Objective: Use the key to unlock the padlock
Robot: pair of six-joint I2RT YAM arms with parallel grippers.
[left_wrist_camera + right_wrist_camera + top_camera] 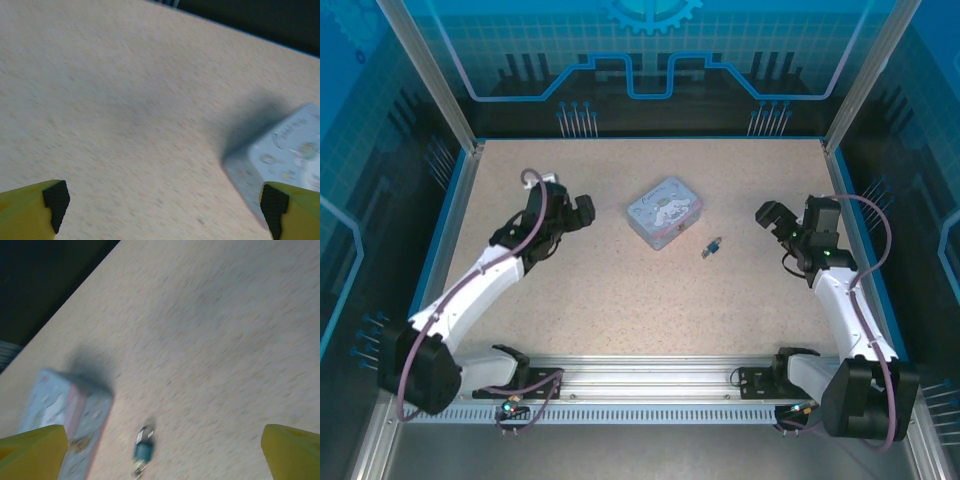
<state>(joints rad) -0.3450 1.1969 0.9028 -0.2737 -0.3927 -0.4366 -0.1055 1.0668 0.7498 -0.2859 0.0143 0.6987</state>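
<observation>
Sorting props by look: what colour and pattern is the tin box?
Pale blue tin box with cartoon print; clearest in the top external view.

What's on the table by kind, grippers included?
Tin box: 1
Padlock: 1, key too small to tell apart from it
Grippers, both open: 2, left gripper and right gripper
Total: 4

Paired white shells [470, 290] with black joints [420, 365], trailed looping purple cables [527, 177], and ended in black left hand [582, 212] and right hand [767, 214] with yellow fingers, black-padded only on the left.
</observation>
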